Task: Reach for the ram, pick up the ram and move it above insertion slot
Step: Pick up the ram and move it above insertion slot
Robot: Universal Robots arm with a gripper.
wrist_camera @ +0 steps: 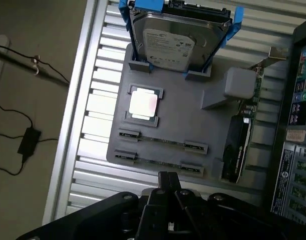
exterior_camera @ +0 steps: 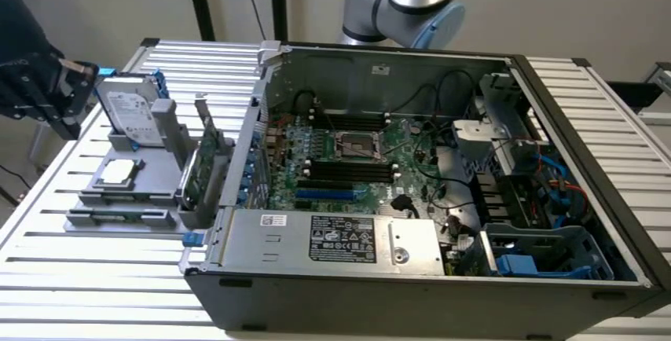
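Fingers [wrist_camera: 164,182] of the gripper [wrist_camera: 169,175] are pressed together and hold nothing, with the wrist angled down over a grey fixture [wrist_camera: 193,125]. Just ahead of the tips, the ram [wrist_camera: 158,161] sits edge-up in its clip row. Farther off, a hard drive [wrist_camera: 180,40] carries a pale label whose writing is too small to read.

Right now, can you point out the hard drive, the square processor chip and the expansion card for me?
hard drive [wrist_camera: 180,42]: wrist view, on its silver labelled face.
processor chip [wrist_camera: 143,104]: wrist view, middle of its shiny lid.
expansion card [wrist_camera: 238,147]: wrist view, on its dark cooler.
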